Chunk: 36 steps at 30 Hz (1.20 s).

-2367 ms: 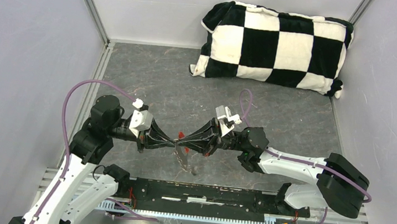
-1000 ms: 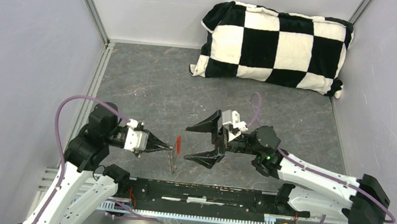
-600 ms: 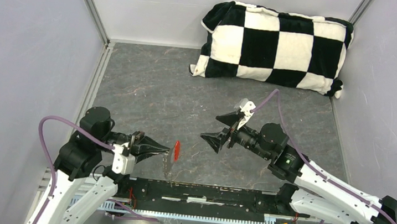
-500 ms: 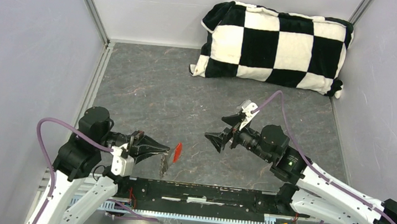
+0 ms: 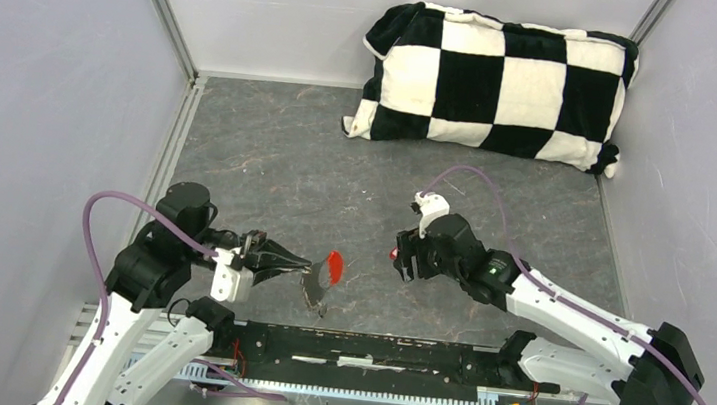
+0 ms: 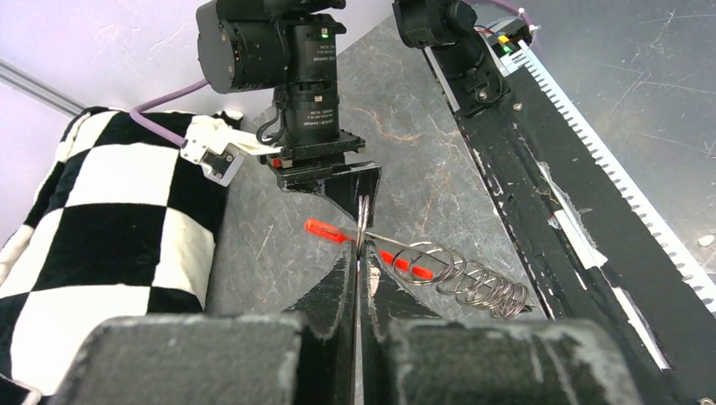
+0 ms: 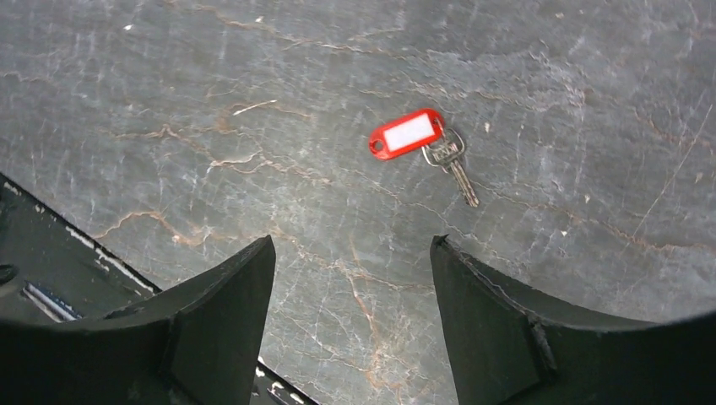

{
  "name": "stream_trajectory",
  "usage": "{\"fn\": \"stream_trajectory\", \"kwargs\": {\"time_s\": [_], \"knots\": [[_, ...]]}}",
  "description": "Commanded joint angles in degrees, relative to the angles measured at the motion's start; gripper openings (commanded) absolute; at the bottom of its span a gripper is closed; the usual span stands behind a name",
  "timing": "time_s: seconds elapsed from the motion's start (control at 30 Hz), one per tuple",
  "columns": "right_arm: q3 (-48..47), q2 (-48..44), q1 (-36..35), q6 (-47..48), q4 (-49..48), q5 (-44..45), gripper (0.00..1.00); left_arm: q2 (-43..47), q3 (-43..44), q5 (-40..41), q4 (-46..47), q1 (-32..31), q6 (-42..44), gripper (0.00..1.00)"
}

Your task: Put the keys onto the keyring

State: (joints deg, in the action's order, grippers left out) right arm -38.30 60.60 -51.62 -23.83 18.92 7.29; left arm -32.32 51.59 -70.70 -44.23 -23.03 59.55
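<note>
My left gripper [image 5: 304,270] is shut on a thin silver ring of the keyring [image 5: 315,291] and holds it above the table near the front. Its flat red fob [image 5: 333,265] sticks out to the right and the chain of rings [image 6: 477,287] dangles below the left gripper [image 6: 361,247]. My right gripper [image 5: 406,261] points down at the table, open, with nothing between its fingers [image 7: 228,312]. Ahead of the right gripper [image 7: 353,253] lies a small metal key [image 7: 453,166] joined to a red head with a white label [image 7: 406,133]. In the top view only the key's red head [image 5: 393,254] shows beside the wrist.
A black-and-white checkered pillow [image 5: 498,81] lies at the back right. A black rail [image 5: 369,349] runs along the table's near edge between the arm bases. Grey walls close in the left, right and back sides.
My right arm has swung from pointing sideways at the keyring to pointing down over the key, with its jaws now open. The left gripper kept its hold; the fob has tilted over.
</note>
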Motion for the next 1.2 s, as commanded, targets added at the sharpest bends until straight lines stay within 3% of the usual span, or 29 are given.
{"fn": "stream_trajectory", "kwargs": {"time_s": [0.0,0.13,0.27,0.33,0.53,0.77,1.17], "knots": [[1.74,1.94,3.45,-4.63,-4.14,-2.18,0.73,-0.46,0.96,-1.37,0.9,-0.27,-3.1,0.02],[3.54,5.85,6.14,-5.48,-11.67,-4.21,0.67,-0.71,0.75,-1.07,0.88,-0.33,-3.88,0.02],[1.77,11.81,10.15,-0.43,-14.95,-6.2,0.31,-1.42,0.91,-1.26,0.85,-0.33,-4.38,0.02],[1.3,14.27,12.02,2.8,-16.01,-8.92,0.24,-1.37,1.0,-1.16,0.85,-0.34,-4.79,0.02],[2.92,17.66,15.56,5.97,-21.36,-14.27,0.27,-0.78,0.61,-1.11,0.89,-0.27,-4.97,0.02],[2.71,20.0,15.6,6.98,-23.78,-13.47,0.43,-0.81,0.77,-1.31,0.88,-0.31,-5.23,0.02],[1.83,23.58,15.65,9.02,-24.34,-10.86,0.38,-0.97,1.27,-1.22,0.9,-0.28,-5.72,0.02]]}}
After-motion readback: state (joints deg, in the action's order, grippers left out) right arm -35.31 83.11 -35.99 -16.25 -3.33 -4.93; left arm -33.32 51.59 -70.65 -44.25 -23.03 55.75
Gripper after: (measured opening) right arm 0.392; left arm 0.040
